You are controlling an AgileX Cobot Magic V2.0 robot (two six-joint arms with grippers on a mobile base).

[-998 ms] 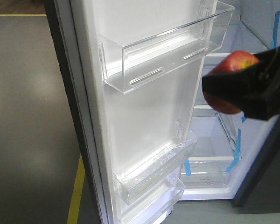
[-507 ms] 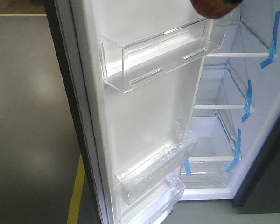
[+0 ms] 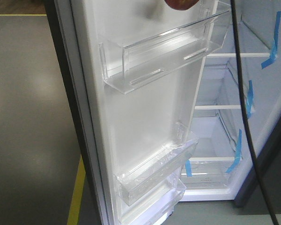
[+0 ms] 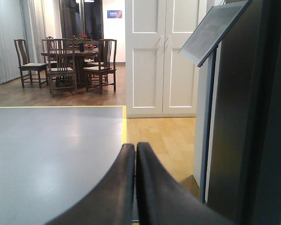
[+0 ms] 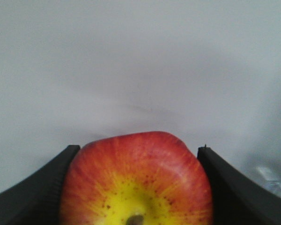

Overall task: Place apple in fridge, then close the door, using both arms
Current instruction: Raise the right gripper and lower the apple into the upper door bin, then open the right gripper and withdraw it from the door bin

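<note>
The red and yellow apple (image 5: 138,183) fills the bottom of the right wrist view, stem dimple towards the camera. My right gripper (image 5: 138,150) is shut on it, one black finger on each side, in front of a plain white surface. In the front view only the apple's underside (image 3: 180,3) shows at the top edge, above the door's upper clear bin (image 3: 164,56). The door (image 3: 140,122) stands open, white liner facing me. The fridge (image 3: 225,136) interior with glass shelves and blue tape is at right. My left gripper (image 4: 135,149) is shut on nothing, low beside a dark grey panel (image 4: 257,122).
A thin black cable (image 3: 246,122) hangs down across the fridge opening. Lower door bins (image 3: 154,173) jut out. Grey floor with a yellow line (image 3: 77,192) lies left of the door. The left wrist view shows white double doors (image 4: 161,56), a tilted sign panel (image 4: 213,28) and a dining set (image 4: 68,61).
The apple rose from mid-right in front of the fridge opening to the top edge and shifted left over the door. The gripper left the front view and the cable now hangs in it.
</note>
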